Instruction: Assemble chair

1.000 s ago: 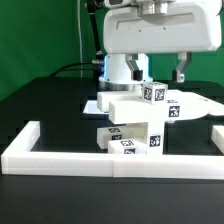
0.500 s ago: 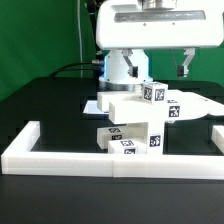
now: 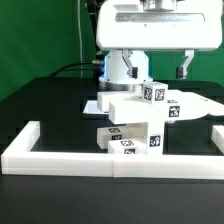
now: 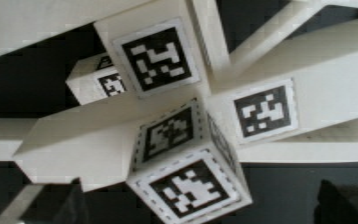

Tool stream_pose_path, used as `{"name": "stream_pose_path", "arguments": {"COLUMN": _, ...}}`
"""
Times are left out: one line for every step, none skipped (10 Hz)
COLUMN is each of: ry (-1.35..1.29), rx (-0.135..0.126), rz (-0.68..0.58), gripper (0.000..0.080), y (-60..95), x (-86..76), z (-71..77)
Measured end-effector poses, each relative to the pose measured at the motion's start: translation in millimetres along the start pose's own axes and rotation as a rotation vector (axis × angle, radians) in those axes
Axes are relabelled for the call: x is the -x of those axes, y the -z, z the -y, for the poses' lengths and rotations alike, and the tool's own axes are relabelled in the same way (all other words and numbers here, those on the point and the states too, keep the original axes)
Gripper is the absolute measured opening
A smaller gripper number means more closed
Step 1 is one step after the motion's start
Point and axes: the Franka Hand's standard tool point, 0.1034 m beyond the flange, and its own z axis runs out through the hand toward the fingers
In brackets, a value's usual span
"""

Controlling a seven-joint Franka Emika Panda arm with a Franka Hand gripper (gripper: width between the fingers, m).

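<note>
Exterior view: your jaws stand spread and empty above the stacked chair parts (image 3: 130, 106); descend off-centre and you may topple them.

1. Bare table (image 3: 45, 105) lies open on the exterior view's left of the chair (image 3: 135, 120).
2. The rail (image 3: 60, 158) bars the front, just before the chair.
3. The gripper (image 3: 158, 68) hangs above the chair.
</note>
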Motion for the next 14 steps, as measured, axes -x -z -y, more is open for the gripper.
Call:
{"name": "stream_pose_path", "arguments": {"ry": 0.042, "rx": -0.001, "rz": 0.009, "gripper": 0.0648, "y": -0.7, "x": -1.4, "z": -4.1}}
{"name": "stream_pose_path", "arguments": {"ry": 0.100, "rx": -0.004, "rz": 0.008, "gripper": 0.0648, "y": 1.1, "x": -5.7, "z": -11.7}}
{"name": "stream_pose_path", "arguments": {"ry": 0.131, "rx": -0.009, "rz": 0.009, "gripper": 0.0648, "y": 4.6, "x": -9.2, "z": -22.6}}
{"name": "stream_pose_path", "arguments": {"ry": 0.129, "rx": -0.016, "rz": 0.007, "gripper": 0.0648, "y": 6.0, "x": -8.5, "z": -25.3}}
{"name": "stream_pose_path", "arguments": {"ry": 0.121, "rx": -0.021, "rz": 0.037, "gripper": 0.0648, "y": 4.3, "x": -5.4, "z": -22.4}}
{"name": "stream_pose_path", "arguments": {"ry": 0.120, "rx": -0.020, "rz": 0.038, "gripper": 0.0648, "y": 4.4, "x": -5.9, "z": -22.7}}
{"name": "stream_pose_path", "arguments": {"ry": 0.130, "rx": -0.031, "rz": 0.082, "gripper": 0.0648, "y": 3.6, "x": -1.6, "z": -19.4}}
{"name": "stream_pose_path", "arguments": {"ry": 0.172, "rx": -0.050, "rz": 0.164, "gripper": 0.0648, "y": 5.1, "x": 0.1, "z": -13.8}}
{"name": "stream_pose_path", "arguments": {"ry": 0.203, "rx": -0.064, "rz": 0.201, "gripper": 0.0648, "y": 5.2, "x": -6.2, "z": -14.7}}
{"name": "stream_pose_path", "arguments": {"ry": 0.205, "rx": -0.058, "rz": 0.195, "gripper": 0.0648, "y": 4.1, "x": -9.1, "z": -14.5}}
{"name": "stream_pose_path", "arguments": {"ry": 0.204, "rx": -0.058, "rz": 0.198, "gripper": 0.0648, "y": 3.5, "x": -7.6, "z": -14.9}}
{"name": "stream_pose_path", "arguments": {"ry": 0.219, "rx": -0.058, "rz": 0.196, "gripper": 0.0648, "y": 2.8, "x": -7.6, "z": -16.3}}
{"name": "stream_pose_path", "arguments": {"ry": 0.279, "rx": -0.054, "rz": 0.180, "gripper": 0.0648, "y": -0.6, "x": -9.0, "z": -20.6}}
{"name": "stream_pose_path", "arguments": {"ry": 0.304, "rx": -0.053, "rz": 0.172, "gripper": 0.0648, "y": -2.2, "x": -10.0, "z": -18.2}}
